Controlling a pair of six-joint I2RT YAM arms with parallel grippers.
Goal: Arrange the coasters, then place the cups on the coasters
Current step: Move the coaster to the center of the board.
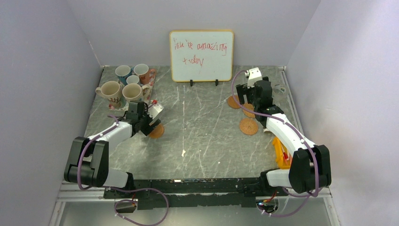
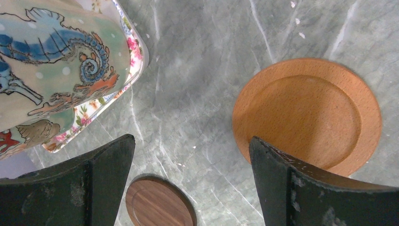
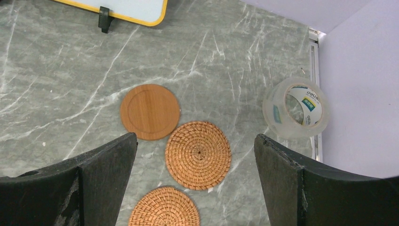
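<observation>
bench: grey marble-look top [image 1: 202, 127], carries everything below
whiteboard: [image 1: 201, 55] upright at the far edge, red handwriting
left arm: [image 1: 113, 134] reaches far left, ends just beside the tray; left jaws released, spread wide, gripping nothing
right arm: [image 1: 282, 129] reaches far right; right jaws released, spread wide, gripping nothing, over three coasters
tray: floral, rim [image 2: 135, 56], far-left corner, under the cups
cups: five [image 1: 126, 84] clustered on the tray, none on a coaster; seahorse-print cup [image 2: 51, 61] at the tray edge nearest the left jaws
left pair: tan wood coaster [image 2: 306, 115] flat on bare bench near the tray; dark brown coaster [image 2: 160, 205] near it, not touching
right trio: smooth wood coaster [image 3: 149, 111] edge to edge with woven coaster [image 3: 198, 154]; second woven coaster [image 3: 163, 207] just beside
tape roll: clear [image 3: 295, 107], by the right rail, apart from the coasters
</observation>
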